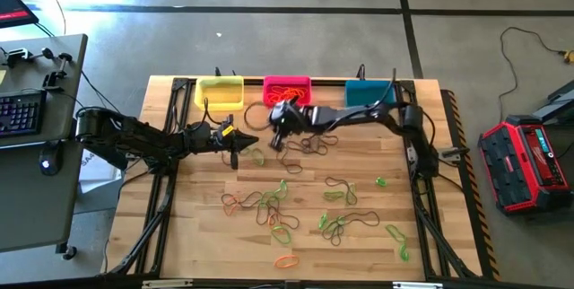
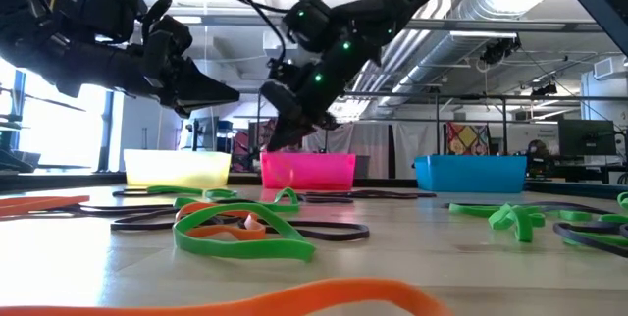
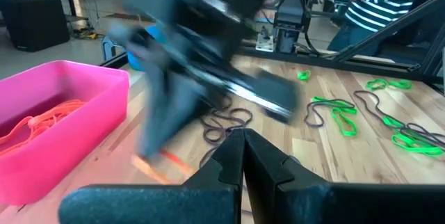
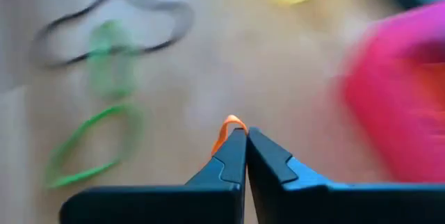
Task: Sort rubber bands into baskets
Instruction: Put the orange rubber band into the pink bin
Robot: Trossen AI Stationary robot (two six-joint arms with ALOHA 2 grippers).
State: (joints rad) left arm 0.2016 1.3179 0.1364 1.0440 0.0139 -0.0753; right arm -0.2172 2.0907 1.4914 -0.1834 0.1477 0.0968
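Yellow plastic basket: you see it leftmost in the row along the table's far edge.
Pink-magenta plastic basket: middle of the row, with orange rubber bands lying inside.
Teal-blue plastic basket: rightmost of your three.
Loose rubber bands: thin green, orange and dark loops lie flat and tangled over the table's middle and near side.
Pinched orange rubber band: you see its loop poking up between closed fingertips, near the pink basket.
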